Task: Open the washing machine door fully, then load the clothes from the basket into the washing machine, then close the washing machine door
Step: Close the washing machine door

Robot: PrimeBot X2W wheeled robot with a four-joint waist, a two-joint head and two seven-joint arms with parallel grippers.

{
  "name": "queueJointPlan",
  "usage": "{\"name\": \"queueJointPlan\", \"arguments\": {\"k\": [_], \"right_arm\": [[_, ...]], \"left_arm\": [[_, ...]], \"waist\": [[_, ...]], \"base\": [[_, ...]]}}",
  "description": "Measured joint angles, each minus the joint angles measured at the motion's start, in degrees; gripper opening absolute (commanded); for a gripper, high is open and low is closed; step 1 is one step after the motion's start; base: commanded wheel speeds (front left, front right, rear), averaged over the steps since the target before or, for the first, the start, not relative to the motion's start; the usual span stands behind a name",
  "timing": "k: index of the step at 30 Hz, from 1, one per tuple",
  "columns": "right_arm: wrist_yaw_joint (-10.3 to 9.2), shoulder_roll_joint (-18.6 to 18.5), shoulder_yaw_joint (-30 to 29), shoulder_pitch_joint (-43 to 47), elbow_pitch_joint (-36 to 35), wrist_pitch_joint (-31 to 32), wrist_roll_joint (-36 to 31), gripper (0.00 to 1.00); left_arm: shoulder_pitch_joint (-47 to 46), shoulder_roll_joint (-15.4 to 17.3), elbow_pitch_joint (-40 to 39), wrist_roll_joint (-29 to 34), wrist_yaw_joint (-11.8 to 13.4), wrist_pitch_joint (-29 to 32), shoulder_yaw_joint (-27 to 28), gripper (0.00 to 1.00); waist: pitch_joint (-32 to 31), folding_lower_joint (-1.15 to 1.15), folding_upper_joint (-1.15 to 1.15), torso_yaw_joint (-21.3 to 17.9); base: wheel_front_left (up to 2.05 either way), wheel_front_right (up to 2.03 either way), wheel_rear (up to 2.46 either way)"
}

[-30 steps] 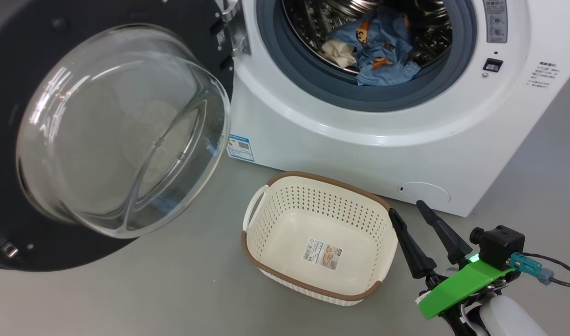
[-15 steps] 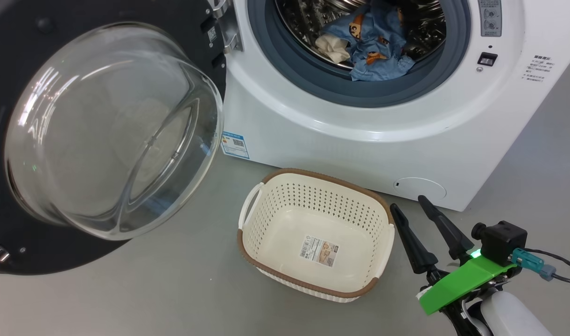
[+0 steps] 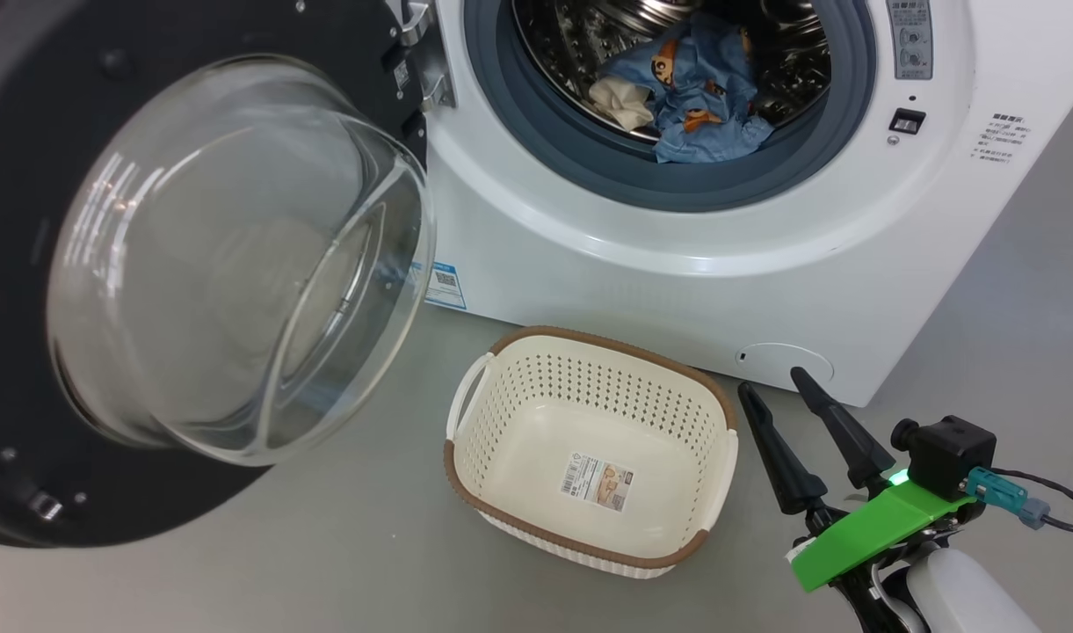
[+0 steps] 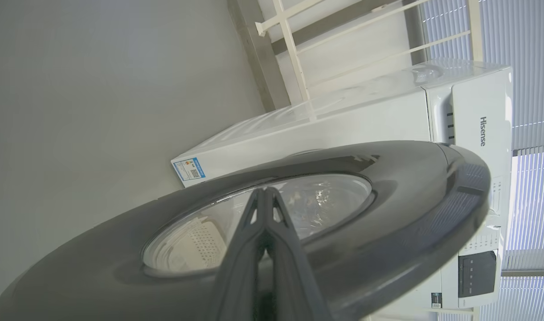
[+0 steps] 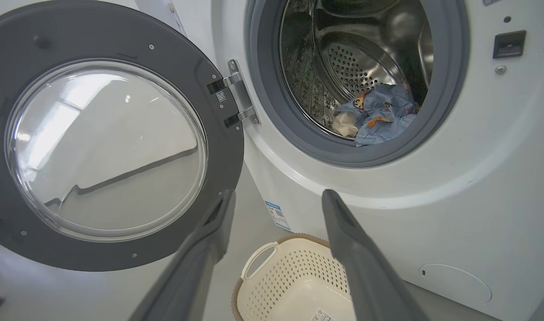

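- We see the washing machine door point(image 3: 228, 255) swung open on its hinge point(image 3: 437, 88). It takes up the 9 o'clock side of the head view, with its clear glass bowl bulging toward us inside the wide black rim.
- The washing machine point(image 3: 677, 281) stands at 12 to 1 o'clock. Its mouth is uncovered, and the grey gasket point(image 3: 589, 167) rings the perforated steel drum point(image 3: 580, 35).
- The clothes point(image 3: 703, 97) lie bunched inside the drum, low at the front. Their lower edge reaches the gasket at about 6 o'clock of the opening.
- A cream-coloured piece point(image 3: 619, 101) touches the clothes at their 9 o'clock.
- A blue sticker point(image 3: 445, 283) sits at 7 o'clock on the machine's front, near the door's glass.
- The basket point(image 3: 589, 396) stands upright on the floor point(image 3: 325, 545), just in front of the machine at 6 o'clock of the opening. Its bare bottom shows the label point(image 3: 598, 482).
- The right hand point(image 3: 772, 381) hangs at 4 o'clock in the head view, just beside the basket at its 3 o'clock. It is released: the two dark fingers are spread apart, grasping nothing, and point up toward the machine's lower front.
- The left hand point(image 4: 265, 191) is clenched in its wrist view, fingers pressed together tip to tip with nothing between them. It lies over the door's outer face, pointing at the glass, and we cannot tell whether it touches the door.
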Motion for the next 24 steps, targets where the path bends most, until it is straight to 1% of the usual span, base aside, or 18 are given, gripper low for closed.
{"name": "queueJointPlan", "arguments": {"k": [5,9,11,16,21,24], "right_arm": [[0.00,0.5,-0.1,0.0,0.1,0.0,0.0,1.00],[0.00,0.7,-0.2,0.1,0.1,0.0,0.0,1.00],[0.00,1.0,-0.2,0.1,0.2,0.0,0.0,1.00],[0.00,1.4,-0.3,0.1,0.2,0.0,0.0,1.00],[0.00,1.5,-0.2,0.4,0.3,0.0,0.0,1.00],[0.00,1.6,-0.2,1.0,0.3,0.0,0.1,1.00]], "left_arm": [[3.4,-0.5,-6.0,-1.5,0.8,6.6,-1.6,0.00],[6.1,-3.0,-12.8,-3.4,1.9,10.1,-2.8,0.00],[7.5,-4.7,-16.7,-4.2,2.8,11.1,-3.3,0.00],[11.8,-7.3,-26.1,-5.2,5.3,14.0,-5.0,0.00],[14.1,-9.4,-33.0,-6.8,7.8,15.6,-5.9,0.00],[15.1,-10.6,-36.6,-7.1,8.7,16.2,-6.8,0.00]], "waist": [[-0.6,0.00,0.00,0.1],[-1.0,0.00,0.00,0.2],[-1.2,0.00,0.00,0.1],[-1.9,0.00,0.00,-0.2],[-2.6,0.00,0.00,-0.6],[-2.9,0.00,0.00,-1.1]], "base": [[0.00,0.00,0.00],[0.00,0.00,0.00],[0.00,0.00,0.00],[0.00,0.00,0.00],[0.00,0.00,0.00],[0.00,0.00,0.00]]}}
